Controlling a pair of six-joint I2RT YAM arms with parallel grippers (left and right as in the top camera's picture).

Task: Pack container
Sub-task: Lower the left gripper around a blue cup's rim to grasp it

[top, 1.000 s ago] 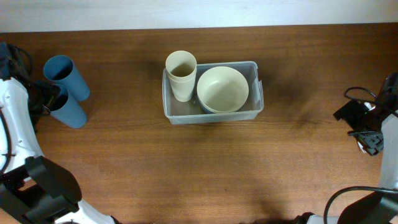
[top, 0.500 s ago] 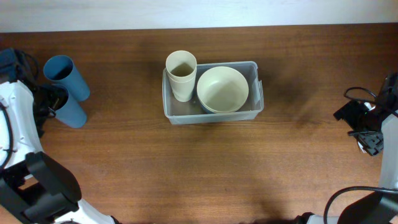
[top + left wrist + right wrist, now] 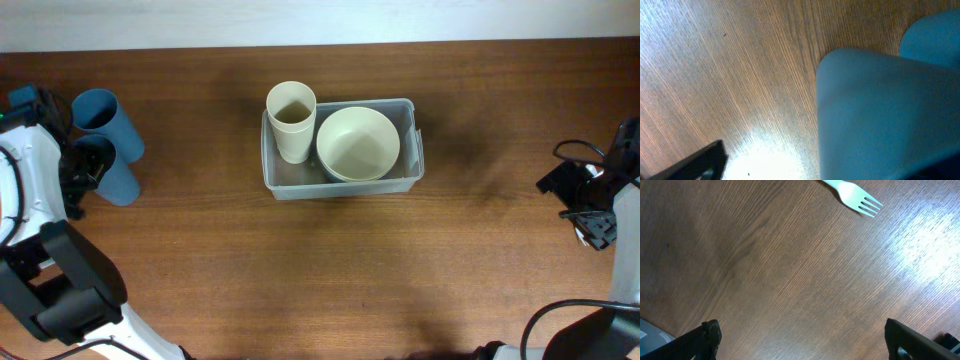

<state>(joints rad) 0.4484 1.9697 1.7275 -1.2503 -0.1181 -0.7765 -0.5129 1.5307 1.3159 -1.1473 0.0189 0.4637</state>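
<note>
Overhead, container (image 3: pixel 340 188) lies long axis left–right — right pincer (image 3: pixel 805 332) spread, left pincer (image 3: pixel 830 165) seemingly spread round blue cup (image 3: pixel 880 110).

No writing, label, brand, number or sign can be read anywhere in these views.

Overhead is even and sharp, soft shadow right of container (image 3: pixel 340 185). Left wrist has 1 glare patch on table (image 3: pixel 715 75), blue cup (image 3: pixel 880 115) blurred. Right wrist has glare at right, fork (image 3: pixel 852 197) sharp.
</note>
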